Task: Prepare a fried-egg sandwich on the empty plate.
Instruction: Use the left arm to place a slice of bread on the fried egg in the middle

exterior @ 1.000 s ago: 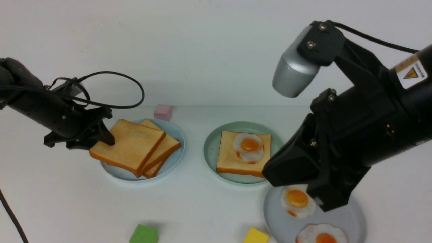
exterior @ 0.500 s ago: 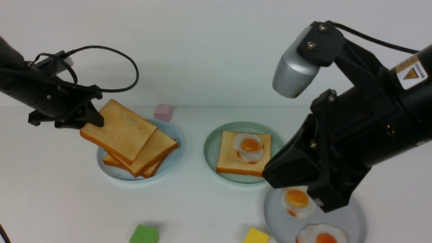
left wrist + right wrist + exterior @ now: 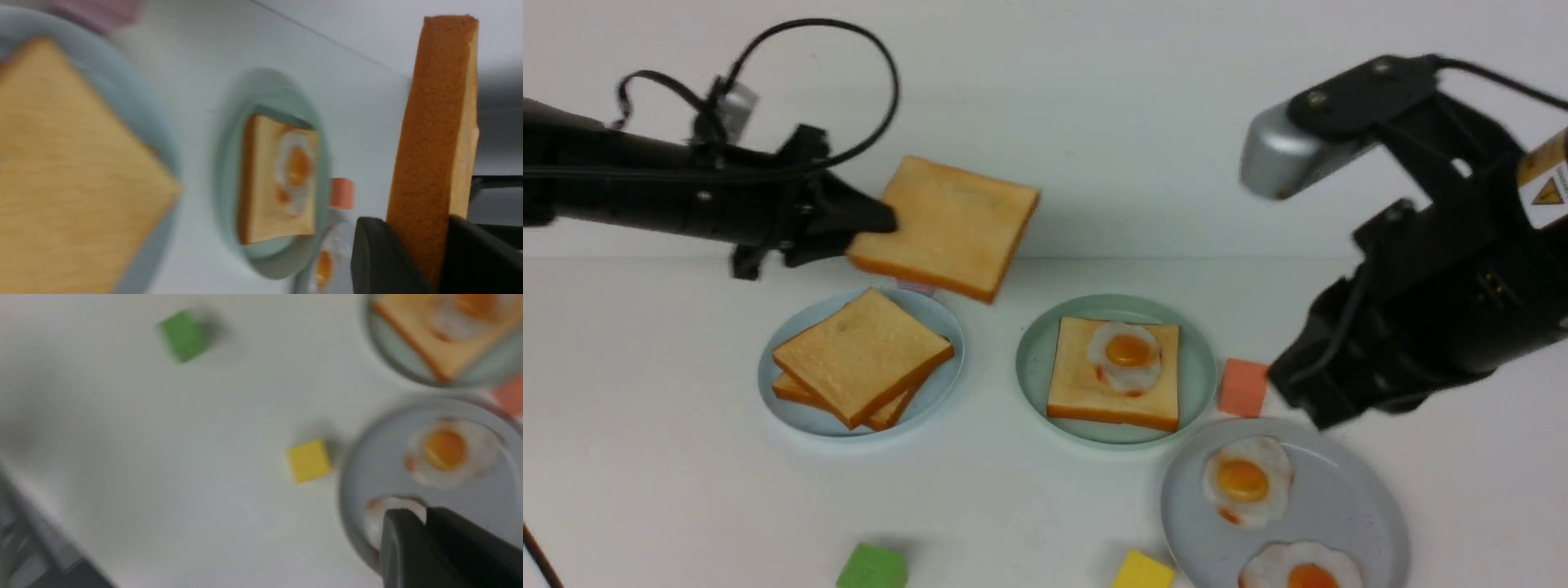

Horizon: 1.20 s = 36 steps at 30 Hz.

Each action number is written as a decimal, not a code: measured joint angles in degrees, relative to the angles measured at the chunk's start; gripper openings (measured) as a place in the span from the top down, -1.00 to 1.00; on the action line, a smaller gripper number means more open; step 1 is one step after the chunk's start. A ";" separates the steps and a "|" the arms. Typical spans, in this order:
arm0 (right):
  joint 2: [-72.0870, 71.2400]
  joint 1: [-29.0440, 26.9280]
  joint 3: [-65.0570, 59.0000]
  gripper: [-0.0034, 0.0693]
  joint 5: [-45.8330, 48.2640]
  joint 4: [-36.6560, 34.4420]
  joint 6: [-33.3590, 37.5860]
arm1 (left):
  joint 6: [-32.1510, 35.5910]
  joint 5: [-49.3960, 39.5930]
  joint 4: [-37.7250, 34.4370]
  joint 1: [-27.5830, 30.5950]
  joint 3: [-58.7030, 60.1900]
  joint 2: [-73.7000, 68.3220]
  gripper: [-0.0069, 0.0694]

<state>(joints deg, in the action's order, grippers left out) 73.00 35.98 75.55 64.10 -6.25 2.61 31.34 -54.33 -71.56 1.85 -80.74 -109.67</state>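
One square golden toast slice (image 3: 947, 229), clamped by one edge in the black left gripper (image 3: 880, 222), hangs above-left of the round mint-green plate (image 3: 1031, 359), which holds toast topped with fried egg (image 3: 1094, 388); the right gripper (image 3: 1311, 404) is slightly open.

Toast-pile plate (image 3: 800, 418) left; egg-on-toast plate (image 3: 1033, 359) centre; two-egg plate (image 3: 1339, 500) front-right; held toast (image 3: 947, 224) aloft between first two.

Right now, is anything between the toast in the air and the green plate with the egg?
Nothing visible. The square golden toast slice hangs in open air, raised to the left of the round mint-green plate.
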 joint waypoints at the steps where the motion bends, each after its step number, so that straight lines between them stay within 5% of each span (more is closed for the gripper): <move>1: 0.00 0.00 0.00 0.63 0.00 1.59 -1.69 | 0.11 0.94 -0.42 -1.32 0.60 0.00 0.36; 7: -0.04 0.00 0.00 0.62 1.00 6.25 -6.31 | -1.87 15.38 -3.01 -15.11 2.56 -0.18 0.36; 12: -0.04 0.00 0.00 0.61 1.50 7.40 -6.66 | -2.40 24.26 -8.48 -20.59 2.56 -2.39 0.36; 36: -0.04 0.00 0.00 0.52 1.71 7.69 -6.76 | -2.58 29.78 -13.97 -21.99 3.93 -11.70 0.36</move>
<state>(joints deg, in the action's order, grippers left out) 72.96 35.98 75.55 65.81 1.44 -4.15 28.76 -24.55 -85.53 -20.14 -76.82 -121.37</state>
